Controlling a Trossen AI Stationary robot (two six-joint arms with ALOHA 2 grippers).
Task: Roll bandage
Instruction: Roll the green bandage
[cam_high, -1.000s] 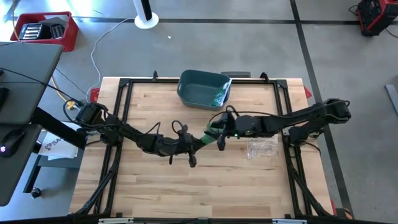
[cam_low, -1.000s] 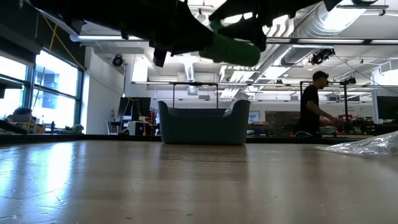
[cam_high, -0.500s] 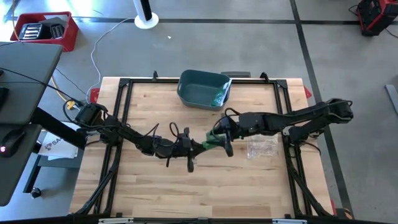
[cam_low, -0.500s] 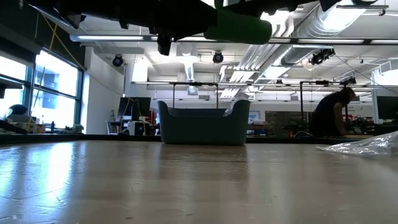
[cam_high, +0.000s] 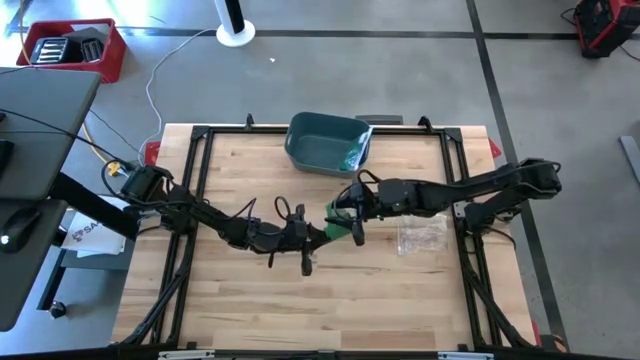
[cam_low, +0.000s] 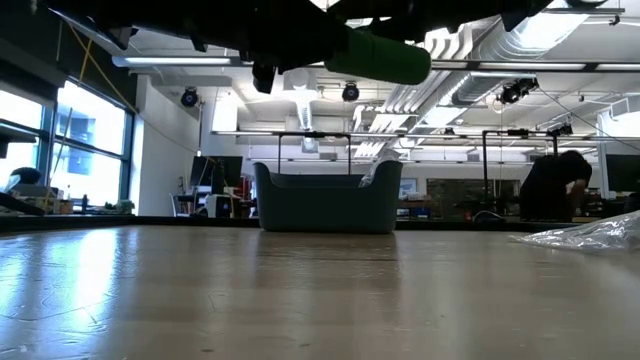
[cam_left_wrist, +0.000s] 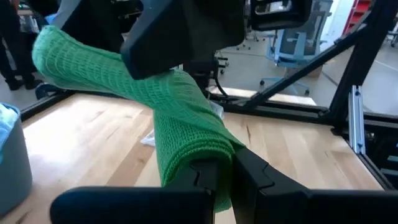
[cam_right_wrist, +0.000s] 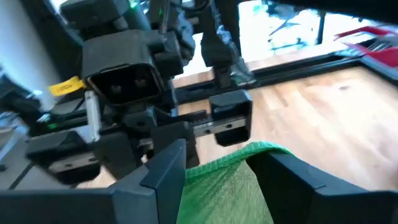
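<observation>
Above the middle of the wooden table (cam_high: 250, 300), a green bandage (cam_left_wrist: 168, 118) hangs in the air between the two grippers. It is a knitted mesh strip, bunched into a thick soft roll. The left gripper (cam_left_wrist: 225, 169) pinches one end of it with its fingers nearly closed. The right gripper (cam_right_wrist: 217, 168) holds the other end between fingers set wide apart. Behind them sits a grey bin (cam_high: 326, 143), and a clear plastic wrapper (cam_high: 421, 237) lies to the right.
</observation>
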